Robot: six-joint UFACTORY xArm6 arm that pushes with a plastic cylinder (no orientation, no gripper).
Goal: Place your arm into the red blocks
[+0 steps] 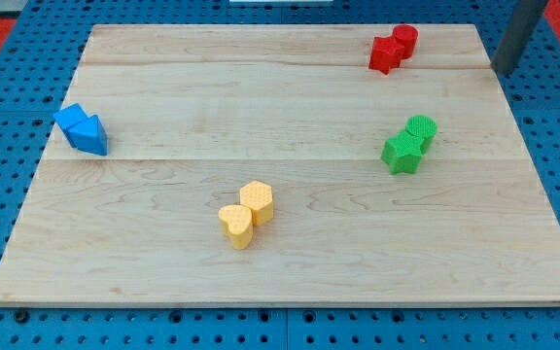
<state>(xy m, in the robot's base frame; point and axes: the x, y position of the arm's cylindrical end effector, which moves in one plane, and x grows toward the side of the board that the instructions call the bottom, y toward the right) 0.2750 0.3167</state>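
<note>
Two red blocks stand touching near the view's top right: a star-like red block [386,53] and a round red cylinder [405,39] just behind it. My rod comes in from the top right corner, and my tip [503,71] rests at the board's right edge. It lies to the right of the red blocks and a little lower, with a wide gap between them.
A green star block [402,151] and a green cylinder [421,128] touch at the right. A yellow heart block [236,225] and a yellow hexagon [257,201] touch at bottom centre. Two blue blocks [82,129] sit at the left edge. The wooden board [163,97] lies on blue pegboard.
</note>
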